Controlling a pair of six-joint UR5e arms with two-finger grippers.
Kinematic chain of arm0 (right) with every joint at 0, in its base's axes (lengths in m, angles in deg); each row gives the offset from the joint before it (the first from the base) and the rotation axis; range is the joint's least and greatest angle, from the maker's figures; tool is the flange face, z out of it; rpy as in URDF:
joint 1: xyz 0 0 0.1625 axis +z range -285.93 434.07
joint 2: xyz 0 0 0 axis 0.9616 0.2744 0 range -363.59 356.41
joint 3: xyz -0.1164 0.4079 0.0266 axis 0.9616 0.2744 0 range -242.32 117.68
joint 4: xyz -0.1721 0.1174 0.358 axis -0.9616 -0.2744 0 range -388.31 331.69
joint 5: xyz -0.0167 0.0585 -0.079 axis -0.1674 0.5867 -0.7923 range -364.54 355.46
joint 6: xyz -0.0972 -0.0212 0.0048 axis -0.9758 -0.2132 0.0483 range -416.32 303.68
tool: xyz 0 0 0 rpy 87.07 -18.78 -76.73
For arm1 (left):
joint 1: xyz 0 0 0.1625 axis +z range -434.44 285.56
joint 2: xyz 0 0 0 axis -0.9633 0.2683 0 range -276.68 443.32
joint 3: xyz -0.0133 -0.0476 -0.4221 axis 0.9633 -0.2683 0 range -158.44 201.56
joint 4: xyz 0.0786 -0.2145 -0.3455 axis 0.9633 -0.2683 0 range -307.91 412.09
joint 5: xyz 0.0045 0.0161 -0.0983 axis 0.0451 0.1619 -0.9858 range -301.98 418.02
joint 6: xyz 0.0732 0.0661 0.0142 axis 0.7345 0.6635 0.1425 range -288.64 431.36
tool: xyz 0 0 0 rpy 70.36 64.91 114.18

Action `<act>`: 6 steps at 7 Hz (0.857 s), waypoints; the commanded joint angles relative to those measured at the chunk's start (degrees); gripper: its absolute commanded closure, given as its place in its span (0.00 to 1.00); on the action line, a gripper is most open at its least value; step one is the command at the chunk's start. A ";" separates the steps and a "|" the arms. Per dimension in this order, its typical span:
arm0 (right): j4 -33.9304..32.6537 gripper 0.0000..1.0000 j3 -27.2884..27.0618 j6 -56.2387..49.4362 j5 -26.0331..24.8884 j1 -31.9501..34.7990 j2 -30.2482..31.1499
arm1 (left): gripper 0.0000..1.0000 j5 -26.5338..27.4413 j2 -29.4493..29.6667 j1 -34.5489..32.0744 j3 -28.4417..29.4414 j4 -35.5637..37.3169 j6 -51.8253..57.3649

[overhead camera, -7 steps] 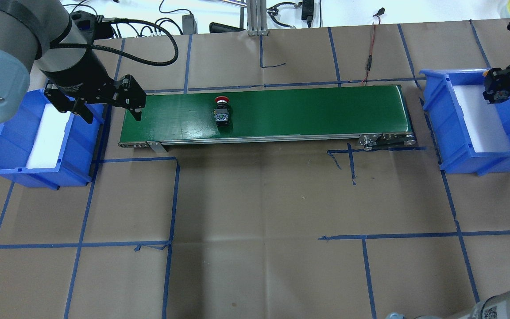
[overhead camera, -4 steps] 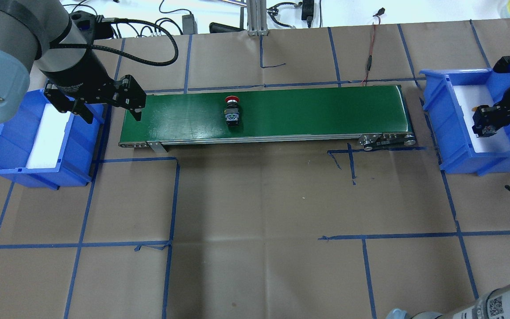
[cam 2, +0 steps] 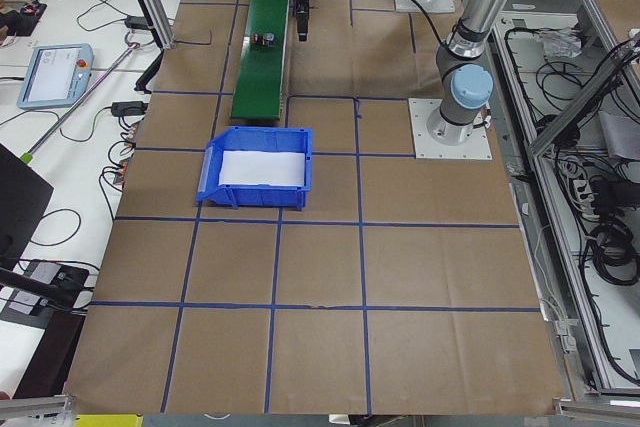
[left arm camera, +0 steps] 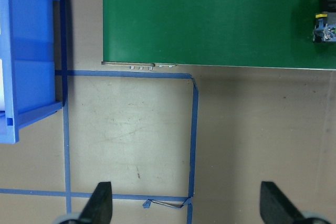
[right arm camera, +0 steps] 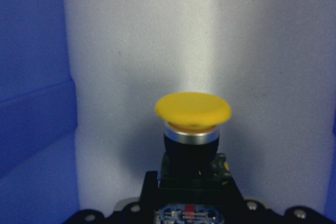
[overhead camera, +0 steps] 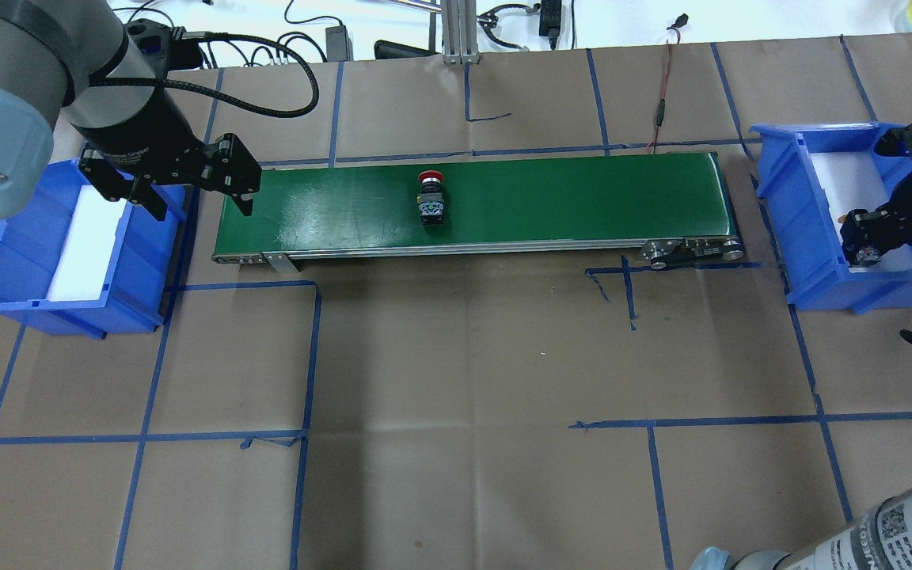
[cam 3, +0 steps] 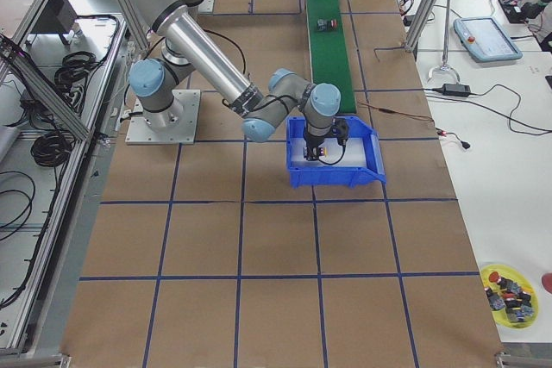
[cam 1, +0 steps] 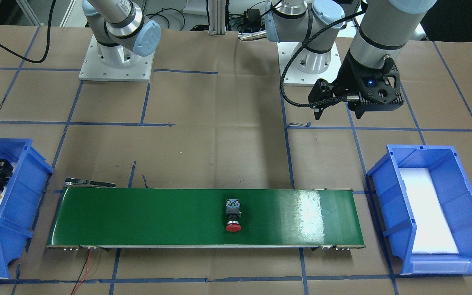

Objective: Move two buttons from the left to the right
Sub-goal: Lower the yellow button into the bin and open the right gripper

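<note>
- Setting down the yellow button [right arm camera: 193, 111] looks to be the step in hand. The right pincer [overhead camera: 860, 245] is clamped on its black body, cap foremost, inside the right bin [overhead camera: 820, 291].
- Release it only when low over the white foam and clear of the blue walls, so it cannot bounce or roll.
- The red button [overhead camera: 431, 207] lies about midway along the green belt [overhead camera: 583, 198] and should be met at the belt's right end.
- The left pincer [left arm camera: 186, 205] hangs spread wide and empty by the belt's left end.
</note>
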 commanded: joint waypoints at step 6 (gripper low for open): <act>0.09 0.10 1.56 0.79 0.01 0.30 1.02 | 0.00 -0.15 0.00 0.00 0.05 0.09 -0.12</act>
